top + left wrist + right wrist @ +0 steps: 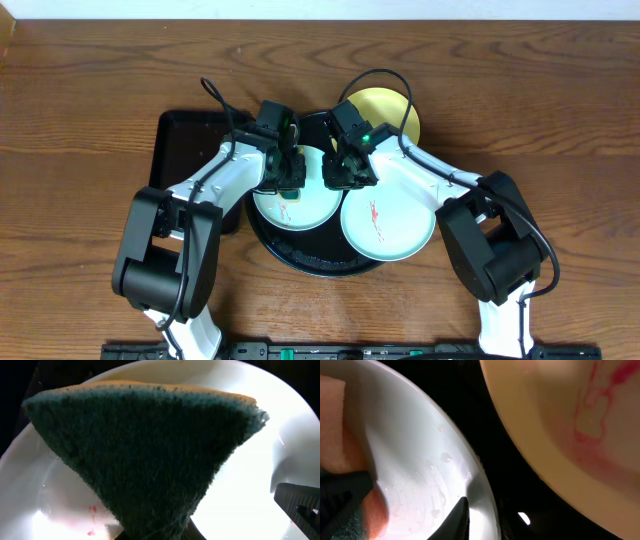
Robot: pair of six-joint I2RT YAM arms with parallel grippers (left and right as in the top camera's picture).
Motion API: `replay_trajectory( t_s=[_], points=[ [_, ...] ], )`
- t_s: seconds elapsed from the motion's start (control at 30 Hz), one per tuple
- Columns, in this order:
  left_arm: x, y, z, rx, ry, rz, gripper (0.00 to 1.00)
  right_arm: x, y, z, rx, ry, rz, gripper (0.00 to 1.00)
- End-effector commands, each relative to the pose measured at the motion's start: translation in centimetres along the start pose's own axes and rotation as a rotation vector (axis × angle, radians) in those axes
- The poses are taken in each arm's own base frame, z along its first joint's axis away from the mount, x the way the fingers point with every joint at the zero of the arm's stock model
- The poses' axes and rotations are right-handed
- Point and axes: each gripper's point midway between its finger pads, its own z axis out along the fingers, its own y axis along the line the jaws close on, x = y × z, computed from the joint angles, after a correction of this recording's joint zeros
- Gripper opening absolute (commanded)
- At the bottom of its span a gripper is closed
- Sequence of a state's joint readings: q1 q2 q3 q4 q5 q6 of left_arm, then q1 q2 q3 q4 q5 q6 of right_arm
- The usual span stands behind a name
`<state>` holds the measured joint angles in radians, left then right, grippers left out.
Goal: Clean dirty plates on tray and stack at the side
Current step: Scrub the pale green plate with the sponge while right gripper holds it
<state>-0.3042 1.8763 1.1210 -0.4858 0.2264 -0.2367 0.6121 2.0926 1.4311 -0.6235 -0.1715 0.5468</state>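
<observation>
From overhead you see the round black tray (310,258) in the middle of the wooden tabletop (80,90), with a smaller oblong tray (185,150) just to its left. Two mint plates lie on the round tray. They are the left plate (305,212) and the right plate (395,228), which reaches past the rim on the right and carries a red streak (375,212). The yellow plate (395,110) sits at the tray's far right edge, partly hidden by your right arm. Your left hand (287,180) is low over the far part of the left plate. Your right hand (345,175) is at that plate's right edge. In the left wrist view your left hand is pressed together on a sponge (150,445), its green scouring face toward the camera, over the left plate, where faint red marks show at lower left. One dark finger (300,507) of the right hand shows at the plate's right rim. In the right wrist view a fingertip lies inside the left plate by its rim, the sponge's orange side is at far left, and the yellow plate, smeared pink, lies across a strip of black tray. You cannot tell whether your right hand is spread or pinching the rim.
</observation>
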Motion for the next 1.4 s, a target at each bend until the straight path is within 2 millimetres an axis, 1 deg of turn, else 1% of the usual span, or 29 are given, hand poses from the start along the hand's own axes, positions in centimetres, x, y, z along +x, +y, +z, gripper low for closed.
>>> replay_trajectory(
  t_s=[0.0,0.17,0.23,0.27,0.33,0.4,0.43,0.47,0.53,0.6,0.67,0.7,0.8,0.87,0.9,0.93,1.03,1.07,1.13,1.2,1.27,1.37],
  points=[
    [0.4,2.3,0.9,-0.110,-0.003,-0.012,0.08,-0.1,0.0,0.6,0.006,0.001,0.003,0.17],
    [1.3,3.6,0.7,-0.183,0.027,-0.021,0.08,-0.1,0.0,0.6,0.006,0.001,0.003,0.17],
    [2.1,3.6,0.7,-0.181,0.063,-0.017,0.08,-0.1,0.0,0.6,0.006,0.001,0.003,0.18],
    [2.5,3.3,0.7,-0.162,0.084,0.006,0.08,-0.1,0.0,0.6,0.006,0.001,0.003,0.17],
    [3.8,1.6,0.7,-0.046,0.149,0.101,0.07,-0.1,0.0,0.6,0.006,0.001,0.003,0.18],
    [5.1,-1.1,0.4,0.127,0.200,0.200,0.08,-0.1,0.0,0.6,0.006,0.000,0.003,0.18],
    [5.3,-2.2,0.2,0.193,0.207,0.232,0.08,-0.1,0.0,0.6,0.006,0.000,0.003,0.18],
    [5.3,-2.8,0.1,0.234,0.204,0.249,0.08,-0.1,0.0,0.6,0.005,-0.001,0.003,0.18],
    [4.4,-2.9,0.3,0.232,0.167,0.260,0.08,-0.1,0.0,0.6,0.004,-0.002,0.003,0.18],
    [3.0,-2.5,0.5,0.194,0.109,0.265,0.08,-0.1,0.0,0.6,0.004,-0.002,0.002,0.19],
    [1.0,-1.0,0.9,0.095,0.035,0.205,0.08,-0.1,0.0,0.6,0.004,-0.002,0.003,0.19],
    [0.1,-0.1,1.0,0.035,0.000,0.164,0.08,-0.1,0.0,0.6,0.004,-0.002,0.003,0.19],
    [-2.6,3.8,0.5,-0.197,-0.133,-0.006,0.08,-0.1,0.0,0.6,0.004,-0.002,0.002,0.19],
    [-3.3,6.0,-0.3,-0.322,-0.194,-0.117,0.07,-0.1,0.0,0.6,0.004,-0.002,0.002,0.19],
    [-3.3,6.7,-0.5,-0.360,-0.206,-0.161,0.08,-0.1,0.0,0.6,0.005,-0.002,0.002,0.20],
    [-3.0,7.0,-0.6,-0.374,-0.202,-0.186,0.08,-0.1,0.0,0.6,0.005,-0.002,0.002,0.20],
    [-1.3,7.1,-0.4,-0.378,-0.135,-0.220,0.08,-0.2,0.0,0.6,0.004,-0.003,0.003,0.20],
    [-0.5,7.0,-0.3,-0.372,-0.101,-0.220,0.07,-0.2,0.0,0.6,0.004,-0.003,0.002,0.20],
    [2.0,6.6,-0.1,-0.346,0.014,-0.202,0.08,-0.2,0.1,0.6,0.003,-0.006,0.002,0.21],
    [3.5,5.7,0.0,-0.285,0.100,-0.131,0.07,-0.2,0.1,0.6,0.002,-0.006,0.002,0.21],
    [4.8,4.2,0.2,-0.190,0.176,-0.047,0.08,-0.3,0.1,0.6,0.001,-0.009,0.001,0.21],
    [6.0,1.9,0.2,-0.040,0.244,0.064,0.07,-0.3,0.1,0.6,0.000,-0.010,0.001,0.20]
  ],
)
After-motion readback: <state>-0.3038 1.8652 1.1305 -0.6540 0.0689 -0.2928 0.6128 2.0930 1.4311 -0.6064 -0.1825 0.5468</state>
